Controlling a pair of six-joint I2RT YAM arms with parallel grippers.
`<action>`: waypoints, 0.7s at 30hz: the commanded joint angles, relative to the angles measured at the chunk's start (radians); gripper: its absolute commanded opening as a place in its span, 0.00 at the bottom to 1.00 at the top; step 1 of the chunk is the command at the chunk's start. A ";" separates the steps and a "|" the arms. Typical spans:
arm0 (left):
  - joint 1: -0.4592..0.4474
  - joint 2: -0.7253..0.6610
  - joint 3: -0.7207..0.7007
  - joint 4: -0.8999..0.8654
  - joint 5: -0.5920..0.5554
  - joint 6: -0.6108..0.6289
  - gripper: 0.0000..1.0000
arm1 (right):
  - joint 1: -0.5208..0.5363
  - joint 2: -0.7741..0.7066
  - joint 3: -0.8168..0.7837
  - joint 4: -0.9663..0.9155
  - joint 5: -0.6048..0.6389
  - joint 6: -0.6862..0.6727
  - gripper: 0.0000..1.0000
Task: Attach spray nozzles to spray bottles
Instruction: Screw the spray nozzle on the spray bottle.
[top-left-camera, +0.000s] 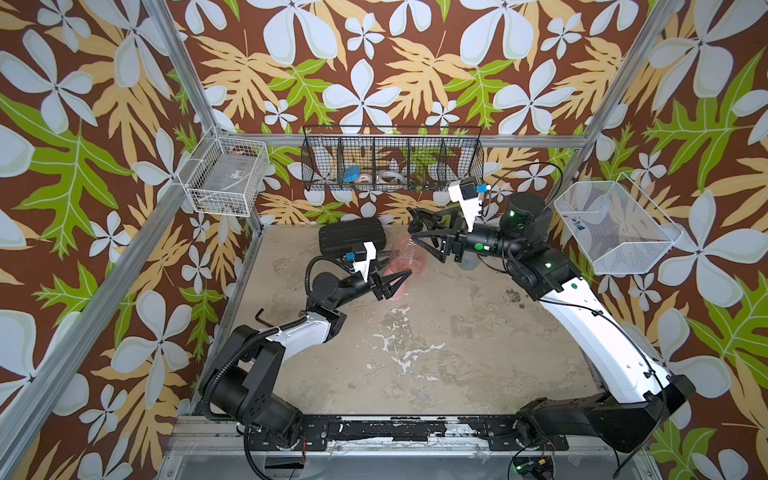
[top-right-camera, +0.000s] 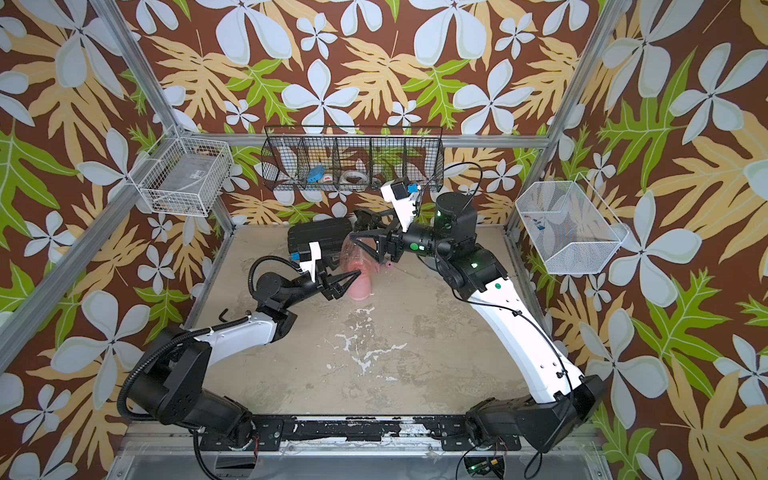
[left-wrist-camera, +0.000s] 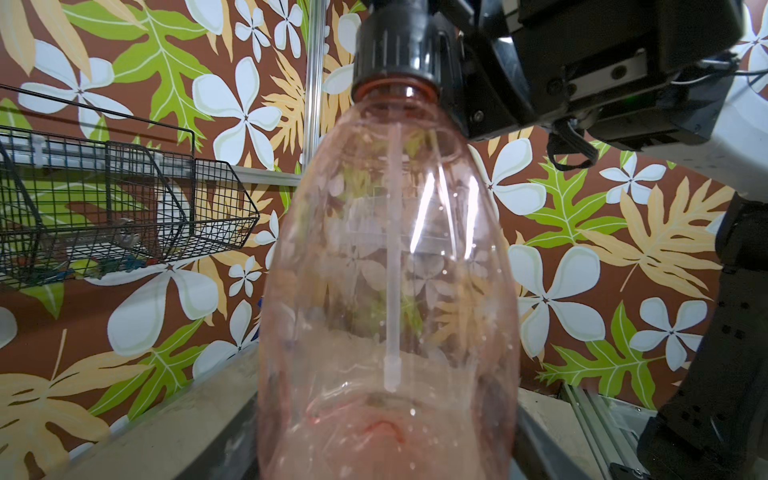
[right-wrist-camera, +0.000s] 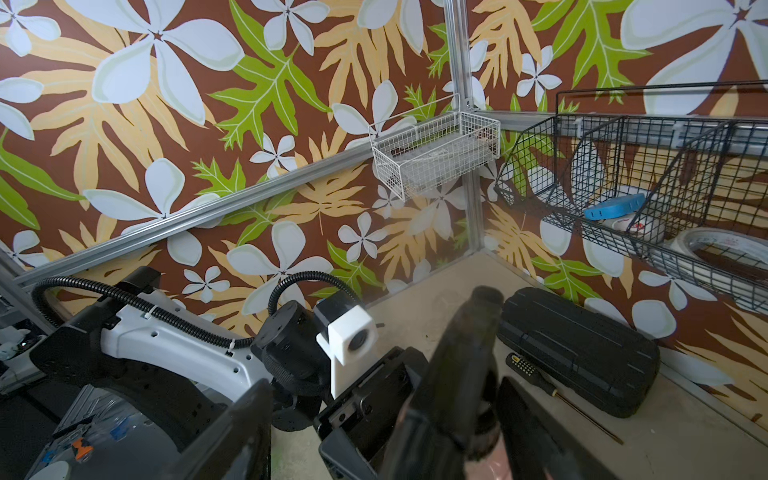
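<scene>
Item: bottle (top-left-camera: 409, 254), translucent orange-red, upright, seen toward the back of the surface (top-left-camera: 457, 353), near a black ribbed case (top-left-camera: 351, 239); whether its base rests on the surface cannot be told. On it: black nozzle (left-wrist-camera: 397, 45), collar sitting over the neck, pale tube (left-wrist-camera: 392, 257) hanging straight down inside and ending near the base. Left end effector (top-left-camera: 406, 274): partly open, tips against the pinkish lower part of the bottle in both top views; it grips the bottle. Right end effector (top-left-camera: 413, 227): open, jaws spread to either side of the nozzle at the bottle's top, one finger close to it, the other well clear. Also: screwdriver (right-wrist-camera: 552, 390) lying just beside the case; black wire basket (top-left-camera: 392, 160) on the back wall, holding tape rolls.
</scene>
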 joint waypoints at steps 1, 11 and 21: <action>0.003 0.010 0.012 0.049 -0.026 -0.009 0.43 | 0.027 -0.015 -0.008 -0.008 0.046 -0.020 0.83; 0.003 0.036 0.021 0.116 -0.001 -0.069 0.42 | 0.136 0.032 0.053 -0.048 0.163 -0.038 0.80; 0.003 0.019 0.011 0.097 -0.014 -0.043 0.43 | 0.136 -0.031 0.040 -0.103 0.320 -0.109 0.79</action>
